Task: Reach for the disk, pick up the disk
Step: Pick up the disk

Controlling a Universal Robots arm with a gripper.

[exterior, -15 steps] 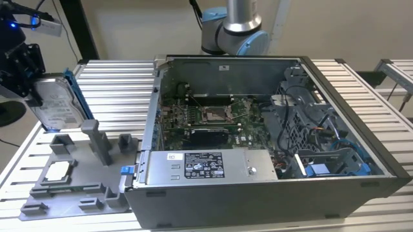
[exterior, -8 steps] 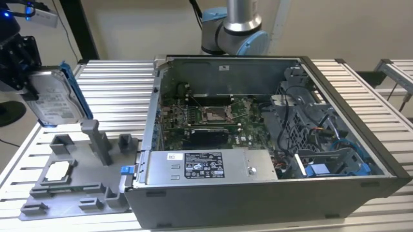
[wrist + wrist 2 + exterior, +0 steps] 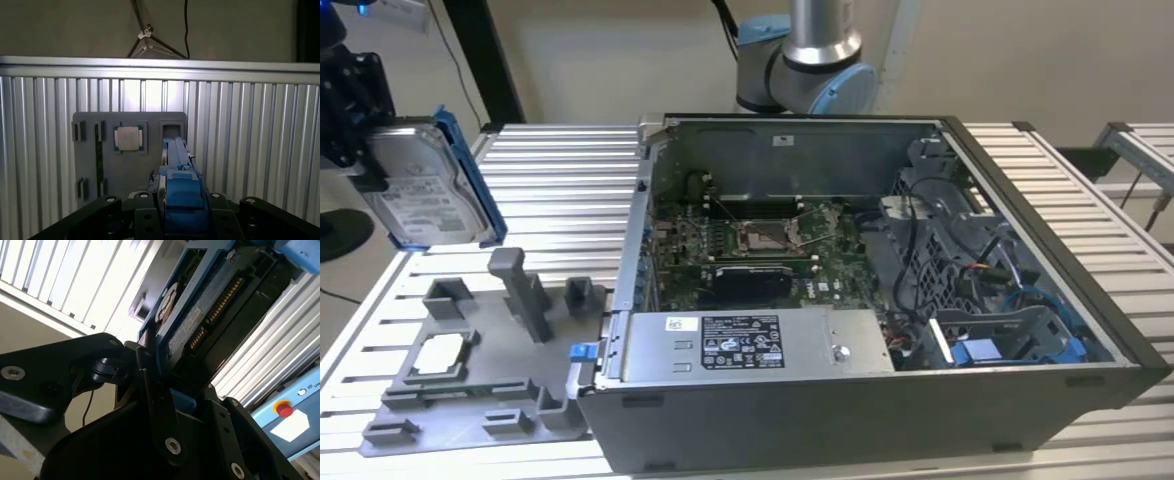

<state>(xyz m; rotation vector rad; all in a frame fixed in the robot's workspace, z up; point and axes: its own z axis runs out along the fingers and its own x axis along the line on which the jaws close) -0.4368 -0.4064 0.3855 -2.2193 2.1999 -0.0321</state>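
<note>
My ribbed metal counter
An open computer case and a grey fixture plate sit on it, side by side.

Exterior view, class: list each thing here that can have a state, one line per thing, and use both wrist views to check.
disk: held on edge in the gripper, up off the gray fixture.
gripper: shut on the disk.
computer case: open, side panel off, inside exposed.
chip: seated in a square pocket of the fixture.
gray fixture: lying flat on the slatted table.
</note>
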